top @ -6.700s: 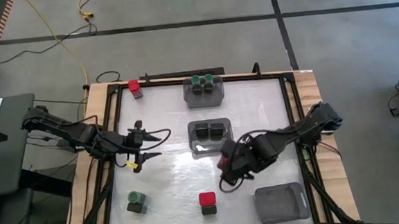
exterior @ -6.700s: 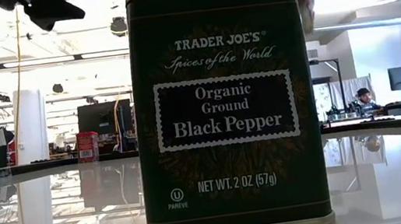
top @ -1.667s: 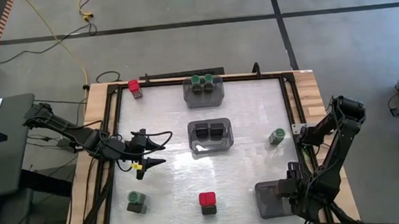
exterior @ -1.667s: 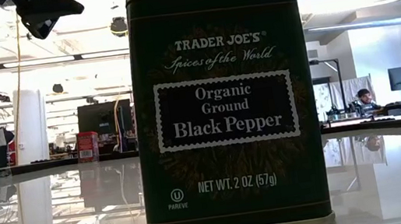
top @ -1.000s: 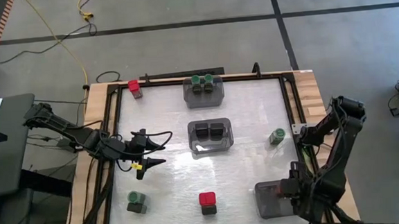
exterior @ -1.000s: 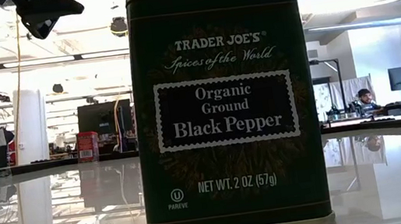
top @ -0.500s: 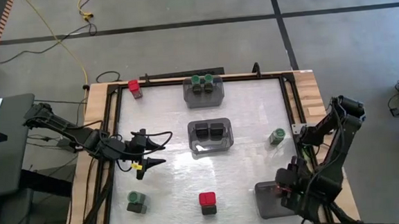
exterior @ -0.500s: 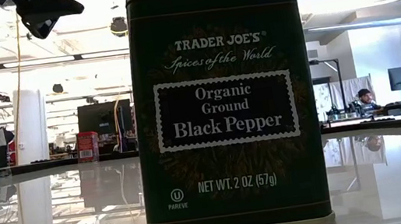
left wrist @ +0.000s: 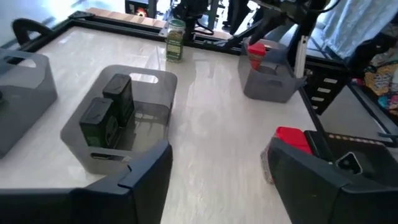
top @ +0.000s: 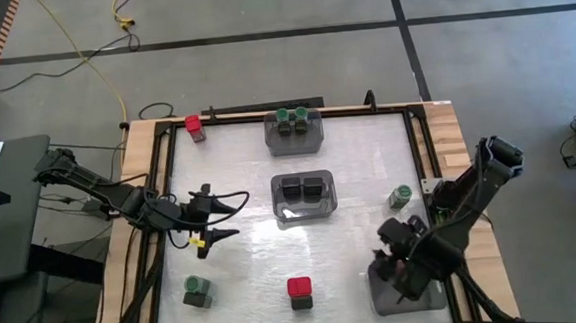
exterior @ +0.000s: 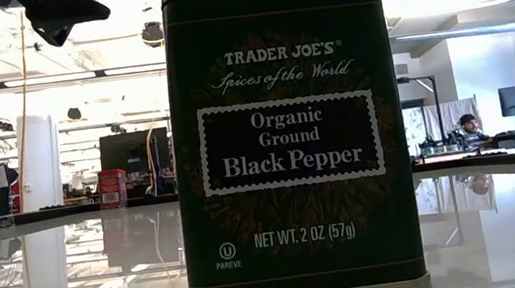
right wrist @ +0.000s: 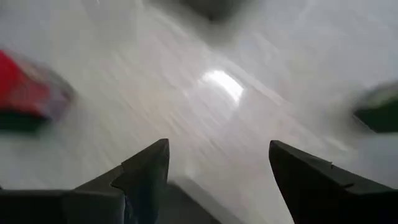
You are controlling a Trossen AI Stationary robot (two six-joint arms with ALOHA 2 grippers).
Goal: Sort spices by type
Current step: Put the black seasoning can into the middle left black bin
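- The high view is looking straight down from above, taking in the whole bench (top: 349,178) and both arms.
- The low view is sitting at bench height, facing level into the room, with a black pepper tin (exterior: 287,135) very close and filling the middle of it.
- The left wrist view is looking across the bench toward the far right corner, sharing the middle bin (left wrist: 118,121) with the high view (top: 303,198).
- The right wrist view is pointing down at the bench from close above.
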